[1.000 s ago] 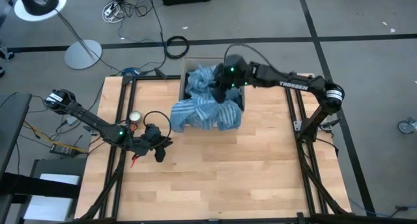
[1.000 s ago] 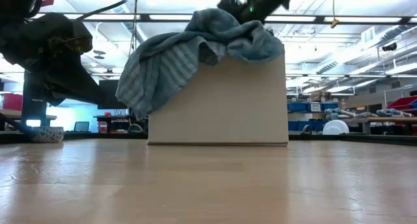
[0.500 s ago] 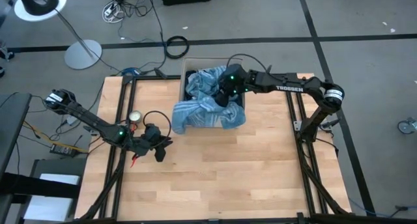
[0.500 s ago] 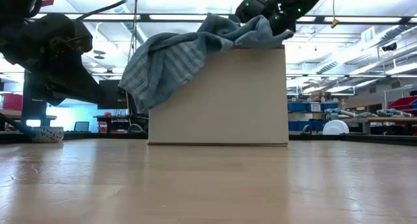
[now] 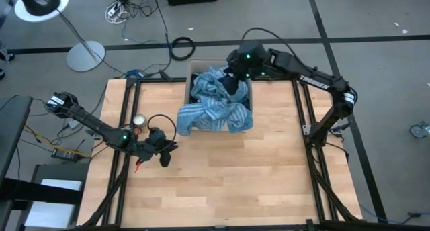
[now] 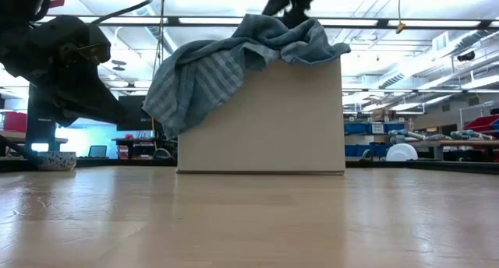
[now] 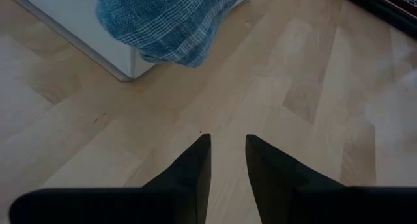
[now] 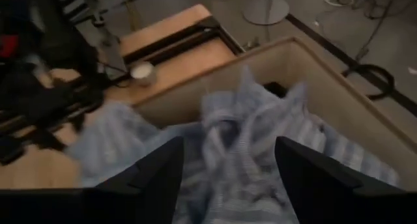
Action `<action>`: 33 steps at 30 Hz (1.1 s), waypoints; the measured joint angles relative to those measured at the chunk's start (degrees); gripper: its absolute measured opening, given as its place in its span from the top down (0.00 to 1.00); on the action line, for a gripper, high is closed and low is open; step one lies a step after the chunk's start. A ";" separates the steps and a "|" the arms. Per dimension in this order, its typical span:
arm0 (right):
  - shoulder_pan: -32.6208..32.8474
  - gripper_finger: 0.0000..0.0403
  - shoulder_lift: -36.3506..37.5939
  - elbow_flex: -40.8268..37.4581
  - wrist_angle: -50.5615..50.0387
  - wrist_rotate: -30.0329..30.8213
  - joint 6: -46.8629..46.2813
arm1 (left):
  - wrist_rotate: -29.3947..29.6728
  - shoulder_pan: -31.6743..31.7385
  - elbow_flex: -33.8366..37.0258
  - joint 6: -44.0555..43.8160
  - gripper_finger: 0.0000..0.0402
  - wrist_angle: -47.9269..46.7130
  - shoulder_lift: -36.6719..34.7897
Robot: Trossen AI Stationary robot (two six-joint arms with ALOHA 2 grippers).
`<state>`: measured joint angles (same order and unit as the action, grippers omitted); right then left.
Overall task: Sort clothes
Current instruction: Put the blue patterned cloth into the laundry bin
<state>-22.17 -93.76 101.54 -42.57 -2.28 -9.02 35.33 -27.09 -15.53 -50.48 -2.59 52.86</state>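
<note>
Your right gripper (image 5: pixel 232 82) has just let go: a second ago it was clamped on the blue striped shirt (image 5: pixel 213 112); now its jaws stand wide apart with nothing between them, hovering above the cardboard box (image 6: pixel 265 120) at the table's (image 5: pixel 222 184) far edge. The shirt has settled half in the box, its bulk draped over the near wall and front corner, down toward the table. So this drop is done but untidy; you will likely want to tuck the overhang in. Your left gripper (image 7: pixel 227 160) waits low over the table's left side, jaws slightly parted, empty.
</note>
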 joint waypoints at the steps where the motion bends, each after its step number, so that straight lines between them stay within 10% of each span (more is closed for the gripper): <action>1: 0.62 0.40 0.00 1.55 -1.48 -0.09 -0.18 | 0.00 0.00 0.00 0.00 0.75 -0.02 0.00; 20: 6.79 0.43 -12.24 6.44 -6.55 2.25 1.09 | 0.59 -0.02 0.00 0.31 0.75 0.15 0.00; 33: -2.18 0.43 -29.83 6.83 -6.40 -1.81 -7.44 | 0.55 -0.02 0.01 0.30 0.75 0.13 0.00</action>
<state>-24.34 -123.59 108.37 -48.97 -4.10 -16.46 35.88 -27.11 -15.52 -50.18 -2.46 52.86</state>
